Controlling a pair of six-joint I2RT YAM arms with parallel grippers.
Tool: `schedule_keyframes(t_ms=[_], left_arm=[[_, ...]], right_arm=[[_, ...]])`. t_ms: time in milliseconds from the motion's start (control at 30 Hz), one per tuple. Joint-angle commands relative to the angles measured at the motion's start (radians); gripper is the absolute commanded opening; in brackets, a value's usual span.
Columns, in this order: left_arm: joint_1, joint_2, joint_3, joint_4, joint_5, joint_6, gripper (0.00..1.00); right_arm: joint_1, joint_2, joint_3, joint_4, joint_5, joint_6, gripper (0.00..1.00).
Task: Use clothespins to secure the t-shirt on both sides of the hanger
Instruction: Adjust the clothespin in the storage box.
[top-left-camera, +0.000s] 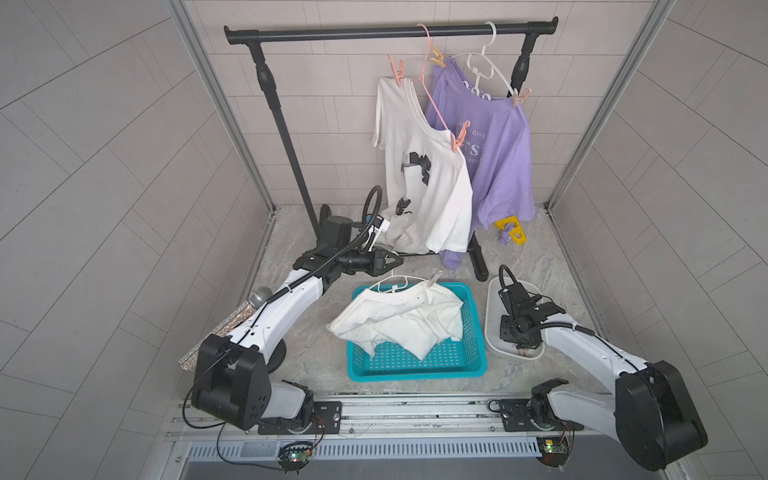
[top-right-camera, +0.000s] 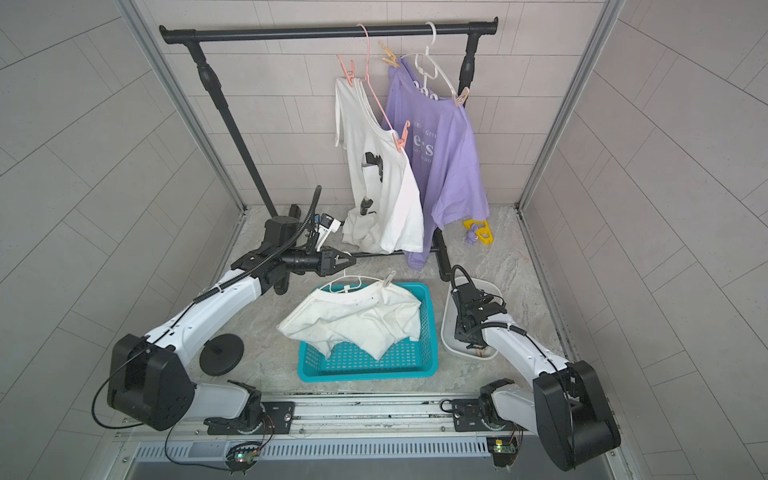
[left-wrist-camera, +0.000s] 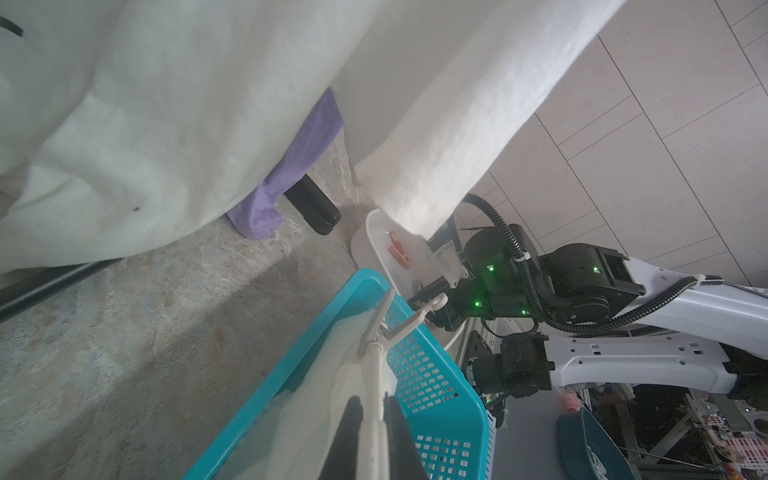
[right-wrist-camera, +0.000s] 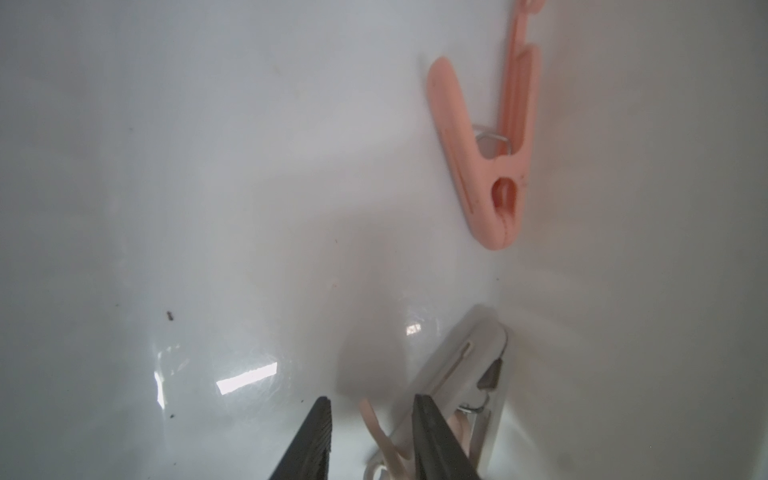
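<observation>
r gripper down in white tray, right of teal basket. jaws partly apart, astride a peach clothespin, not clamped. grey pin just beside, salmon pin apart. l gripper clamped on white hanger of t-shirt in basket. clipped pin on its right shoulder.

Basket mid-worktop, tub to its right, rack behind.
A loose t-shirt on its hanger lies in the basket and spills over its left rim. One clothespin sits at the far rim, and the left tool is at the hanger's hook. More clothespins lie in the tub, where the right tool reaches down. Two hung shirts share the right end of the rack.
</observation>
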Motion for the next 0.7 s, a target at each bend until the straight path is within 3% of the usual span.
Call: schedule_keyframes(t_ms=[0, 667], left_arm=[[-0.011, -0.022, -0.007, 0.03, 0.014, 0.019, 0.0], [-0.027, -0.028, -0.007, 0.02, 0.02, 0.027, 0.0]], right_arm=[[-0.002, 0.01, -0.012, 0.005, 0.013, 0.01, 0.34], [-0.002, -0.069, -0.043, 0.004, 0.07, 0.049, 0.18]])
